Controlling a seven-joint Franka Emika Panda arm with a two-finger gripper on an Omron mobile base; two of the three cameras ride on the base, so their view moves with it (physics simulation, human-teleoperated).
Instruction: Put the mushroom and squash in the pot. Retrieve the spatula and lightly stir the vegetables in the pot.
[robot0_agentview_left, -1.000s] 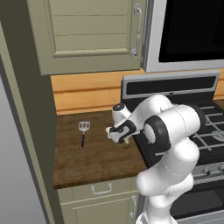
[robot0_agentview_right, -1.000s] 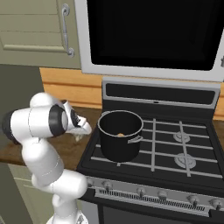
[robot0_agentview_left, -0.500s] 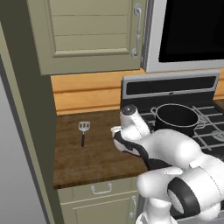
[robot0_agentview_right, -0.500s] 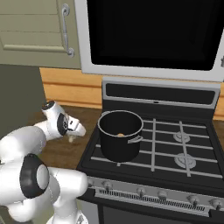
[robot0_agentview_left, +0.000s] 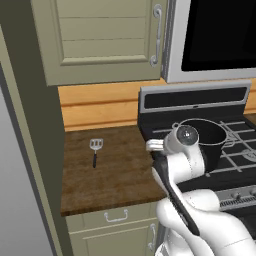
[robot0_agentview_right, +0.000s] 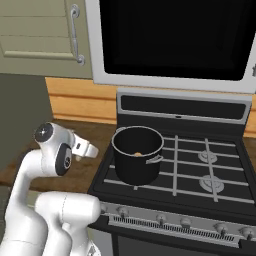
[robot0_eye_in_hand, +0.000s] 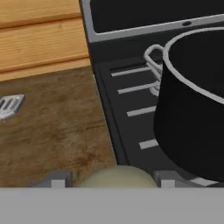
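On the brown wooden surface (robot0_agentview_left: 117, 172) lies one spatula (robot0_agentview_left: 94, 150), flat, its slotted silver head toward the back wall and its thin black handle toward the front edge. It lies alone, well apart from the stove (robot0_agentview_right: 200, 172). One black pot (robot0_agentview_right: 137, 161) stands upright on the front left burner of the stove, near the edge beside the surface. It has two loop handles, and one of them points to the surface side. Inside the pot I see one small orange piece, the squash (robot0_agentview_right: 137, 154), low on the bottom.

One end effector (robot0_agentview_right: 86, 148) hangs over the border between surface and stove, just beside the pot and not touching it. In the hand view one pale rounded thing, the mushroom (robot0_eye_in_hand: 116, 176), sits between the two grey fingertips (robot0_eye_in_hand: 57, 179), so the jaws are closed around it at a middle width.

On the right half of the stove two round burners (robot0_agentview_right: 207, 156) are free. Above the stove is one dark microwave (robot0_agentview_right: 170, 40), and to its left one pale green cabinet (robot0_agentview_left: 100, 40) with a metal handle. In the left base view the white arm covers the front of the pot
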